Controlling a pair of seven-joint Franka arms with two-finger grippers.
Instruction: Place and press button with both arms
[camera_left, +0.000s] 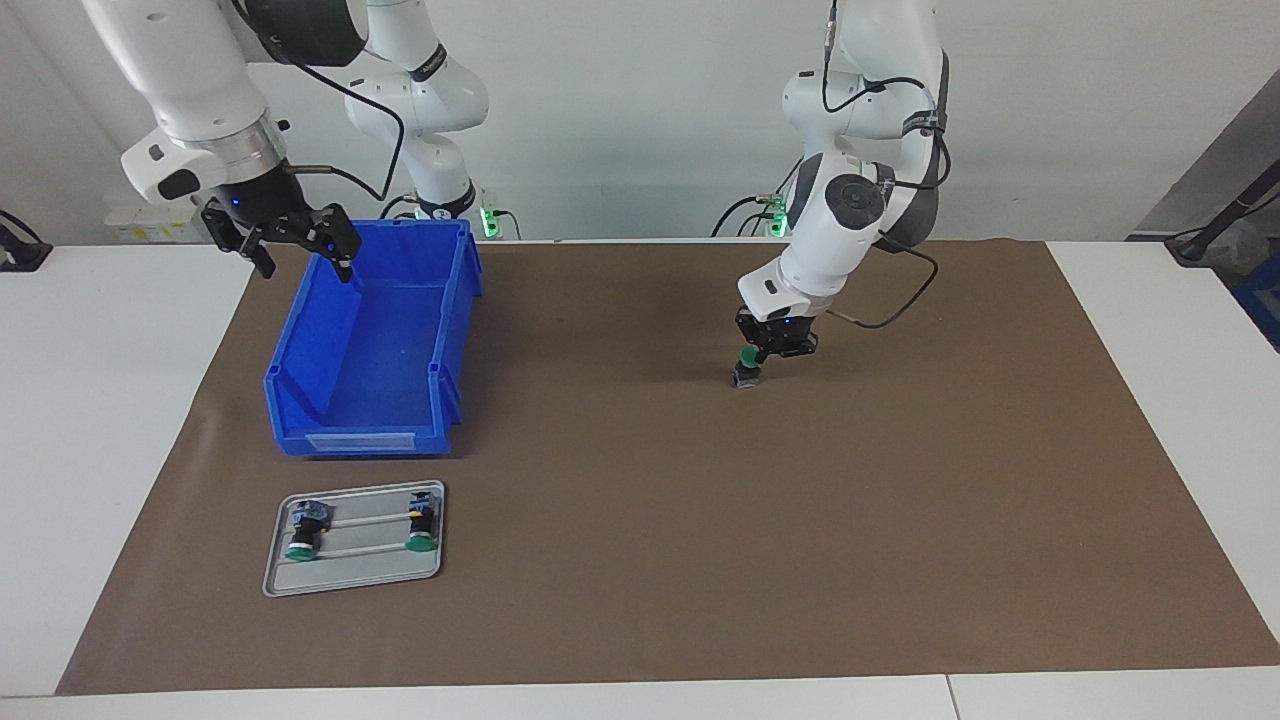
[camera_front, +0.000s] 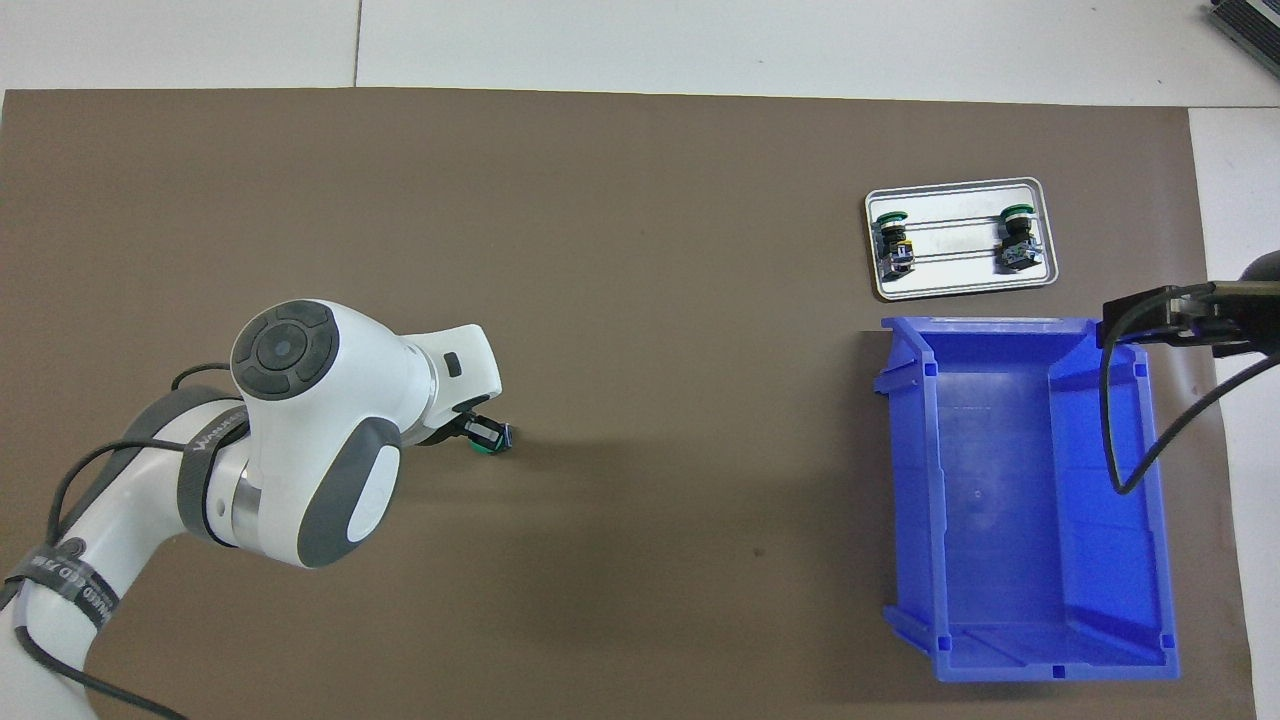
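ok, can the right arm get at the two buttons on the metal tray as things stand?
Probably yes. The right gripper hangs open over the blue bin, and the tray beside it has nothing above its two buttons.

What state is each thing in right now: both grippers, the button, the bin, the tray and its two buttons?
left gripper: shut on nothing, just above the button, low over the brown mat.
button: not gripped, at the mat's surface; contact unclear.
right gripper: open, holding nothing, raised over the blue bin's rim.
blue bin: upright on the mat, nothing visible inside.
metal tray: flat on the mat.
two spare buttons: lying on their sides in the tray.
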